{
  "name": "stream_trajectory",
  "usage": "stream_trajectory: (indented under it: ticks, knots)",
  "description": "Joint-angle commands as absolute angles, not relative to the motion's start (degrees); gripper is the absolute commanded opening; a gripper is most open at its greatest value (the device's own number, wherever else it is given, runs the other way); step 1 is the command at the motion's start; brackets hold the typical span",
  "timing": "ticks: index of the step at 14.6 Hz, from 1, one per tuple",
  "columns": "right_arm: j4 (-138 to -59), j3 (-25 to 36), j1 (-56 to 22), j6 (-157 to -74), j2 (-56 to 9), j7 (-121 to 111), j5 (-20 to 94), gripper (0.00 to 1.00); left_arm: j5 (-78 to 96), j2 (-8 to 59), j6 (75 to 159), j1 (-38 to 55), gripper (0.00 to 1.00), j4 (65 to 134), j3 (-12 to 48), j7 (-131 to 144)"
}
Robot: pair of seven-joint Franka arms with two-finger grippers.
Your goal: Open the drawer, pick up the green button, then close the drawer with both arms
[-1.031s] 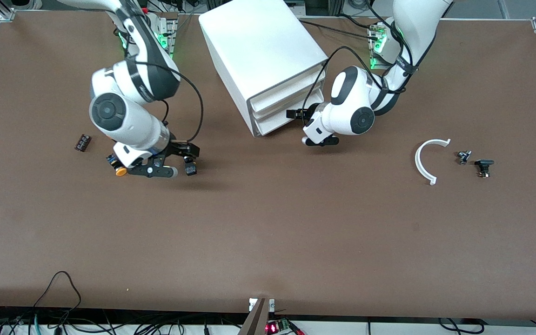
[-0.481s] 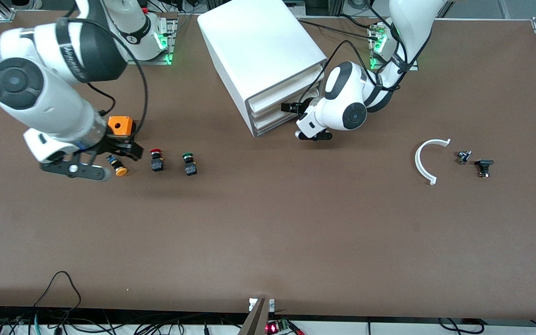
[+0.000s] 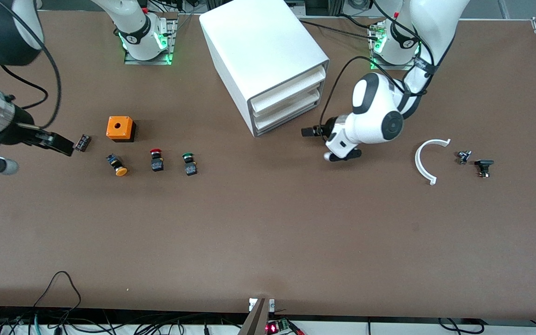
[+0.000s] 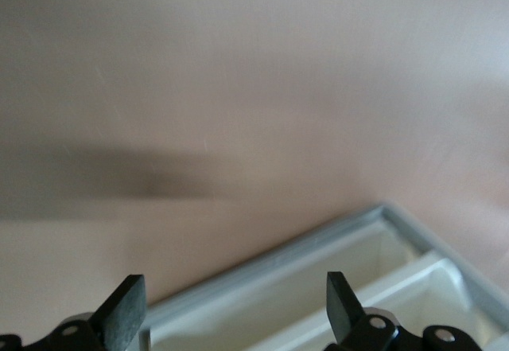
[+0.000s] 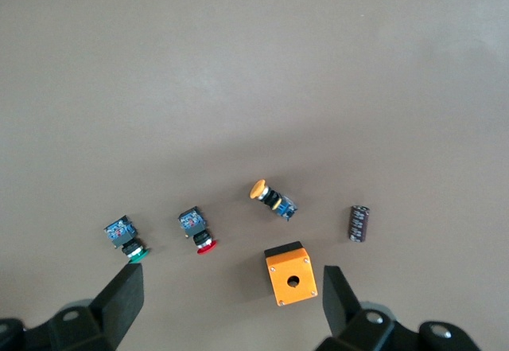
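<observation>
The white cabinet (image 3: 263, 51) stands at the table's back middle. Its lowest drawer (image 3: 286, 122) sits flush with the one above it and also shows in the left wrist view (image 4: 318, 287). The green button (image 3: 189, 164) lies on the table, nearer to the front camera than the cabinet and toward the right arm's end. It also shows in the right wrist view (image 5: 131, 247). My left gripper (image 3: 309, 131) is open and empty, a short way in front of the lowest drawer (image 4: 235, 313). My right gripper (image 3: 61, 144) (image 5: 231, 303) is open and empty, high over the orange box.
Beside the green button lie a red-capped button (image 3: 156, 159) and a yellow-capped button (image 3: 118, 165), with an orange box (image 3: 120, 128) and a small dark cylinder (image 3: 82, 142) close by. Toward the left arm's end lie a white curved piece (image 3: 424, 160) and two small dark parts (image 3: 475, 160).
My right arm rose and swung off toward its end of the table, uncovering the buttons and orange box. My left gripper went to the lowest drawer's front, then drew back from it.
</observation>
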State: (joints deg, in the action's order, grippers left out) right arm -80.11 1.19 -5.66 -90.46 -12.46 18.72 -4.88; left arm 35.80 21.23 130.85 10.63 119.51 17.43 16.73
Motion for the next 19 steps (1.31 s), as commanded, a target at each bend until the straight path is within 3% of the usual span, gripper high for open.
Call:
stream_trajectory:
  ticks: [1,4,6,13,19]
  knots:
    - [-84.19,-0.97,-2.29,-91.05,-8.97,14.09,-5.27,1.0,36.65,16.54,132.45,7.31,1.0,119.89,15.56,16.35]
    - [-87.09,0.17,2.18,-92.45,-8.0,4.78,0.32,1.0,35.86,11.53,131.4,2.04,1.0,118.48,14.15,16.43]
    - [-88.5,1.14,2.64,-92.55,-7.47,0.8,1.41,1.0,34.2,8.1,125.98,-0.69,1.0,117.78,10.83,16.26]
    - [-100.1,1.32,2.55,-95.71,1.84,1.58,0.7,1.0,8.81,2.46,101.54,-1.58,1.0,100.57,8.88,14.41]
    - [-102.65,1.41,2.55,-95.98,4.04,1.23,0.62,1.0,-1.82,0.53,90.1,-0.88,1.0,92.38,8.79,14.24]
